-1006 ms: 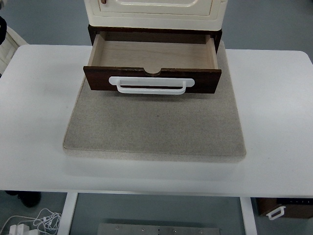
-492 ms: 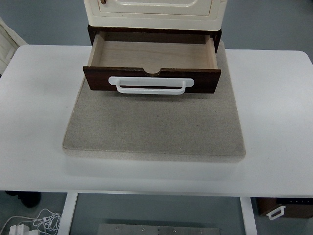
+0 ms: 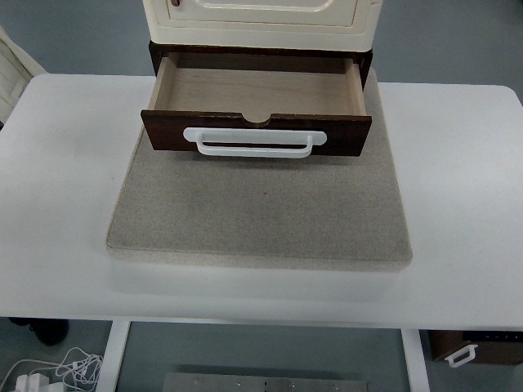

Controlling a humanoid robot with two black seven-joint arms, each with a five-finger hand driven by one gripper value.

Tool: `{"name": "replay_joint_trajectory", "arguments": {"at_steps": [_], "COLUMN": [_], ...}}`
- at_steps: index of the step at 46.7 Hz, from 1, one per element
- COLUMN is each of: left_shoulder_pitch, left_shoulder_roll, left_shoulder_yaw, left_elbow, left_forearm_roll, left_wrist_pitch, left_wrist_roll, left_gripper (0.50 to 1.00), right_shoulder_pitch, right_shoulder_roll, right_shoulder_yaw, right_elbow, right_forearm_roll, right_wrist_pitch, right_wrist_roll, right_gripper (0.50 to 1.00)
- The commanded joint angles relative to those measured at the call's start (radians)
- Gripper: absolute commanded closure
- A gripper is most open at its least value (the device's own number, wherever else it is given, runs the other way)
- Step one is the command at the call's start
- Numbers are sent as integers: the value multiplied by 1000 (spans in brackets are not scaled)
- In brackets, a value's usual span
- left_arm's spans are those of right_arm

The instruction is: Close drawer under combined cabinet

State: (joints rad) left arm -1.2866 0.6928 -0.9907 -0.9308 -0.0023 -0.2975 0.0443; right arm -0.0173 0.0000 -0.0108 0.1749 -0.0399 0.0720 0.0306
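Brown wood makes up the drawer, and it sticks out wide open from under the cream cabinet. No robot hand shows anywhere, left or right, so I cannot tell if the fingers are wide, narrow or holding something, and I cannot say where things sit next to a hand. The drawer is at the far end of the grey mat, with its dark front panel facing the robot's side. The mat lies on the white table. I see nothing inside the drawer, so I think it is light and will slide back with a soft push. The wood looks hard and stiff, so it should not bend or break. A good spot to push is the flat front panel, right in the middle, or on the white handle that runs across it. Pushing at one end might make the drawer go in crooked and get stuck. I count one drawer, two white handles, one cabinet, one mat and one table.
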Motion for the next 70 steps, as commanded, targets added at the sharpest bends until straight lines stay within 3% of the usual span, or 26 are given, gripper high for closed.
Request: {"name": "replay_joint_trajectory", "arguments": {"at_steps": [1, 15, 31, 54, 70], "left_shoulder_pitch": [-2, 16, 16, 18, 47], "left_shoulder_roll": [5, 30, 33, -110, -188], "left_shoulder_yaw": [-3, 6, 216, 446, 547], "left_elbow": [-62, -290, -548, -614, -652], "left_forearm_roll": [47, 131, 281, 498, 633], "left_wrist_pitch": [1, -5, -3, -26, -97], "left_wrist_roll": [0, 11, 12, 28, 143], "left_gripper": [504, 504, 504, 504, 504], "right_shoulder_pitch": [-1, -1, -1, 0, -1], "right_shoulder_roll": [0, 0, 0, 0, 0], "right_shoulder_yaw": [0, 0, 0, 0, 0], "right_elbow": [0, 0, 0, 0, 0], "right_forearm_roll": [0, 0, 0, 0, 0], "right_wrist_pitch": [0, 0, 0, 0, 0], "right_wrist_roll": [0, 0, 0, 0, 0], "right_gripper": [548, 548, 548, 548, 548]}}
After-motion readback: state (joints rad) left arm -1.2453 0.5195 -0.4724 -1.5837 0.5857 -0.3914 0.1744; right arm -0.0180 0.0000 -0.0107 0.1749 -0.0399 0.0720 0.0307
